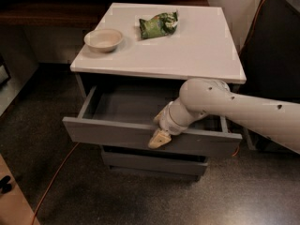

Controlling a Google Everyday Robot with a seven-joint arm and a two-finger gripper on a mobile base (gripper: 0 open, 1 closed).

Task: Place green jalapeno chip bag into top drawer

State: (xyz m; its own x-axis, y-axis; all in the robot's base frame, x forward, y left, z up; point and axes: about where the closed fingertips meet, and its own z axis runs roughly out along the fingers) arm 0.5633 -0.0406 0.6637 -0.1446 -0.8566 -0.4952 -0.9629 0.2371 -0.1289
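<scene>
Glossy wrinkled bag (pixel 158 25), smooth plastic tool (pixel 158 138) at the matt grey drawer (pixel 112 134).

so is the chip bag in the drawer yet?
No, the green jalapeno chip bag lies on the cabinet top; the gripper is at the front of the open top drawer.

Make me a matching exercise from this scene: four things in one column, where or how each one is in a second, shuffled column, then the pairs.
1. green jalapeno chip bag
2. beige bowl
3. top drawer
4. gripper

A. pulled open
B. left part of the cabinet top
C. at the open drawer's front panel
D. rear of the cabinet top, near the middle

Pairs: 1-D, 2-B, 3-A, 4-C.
</scene>
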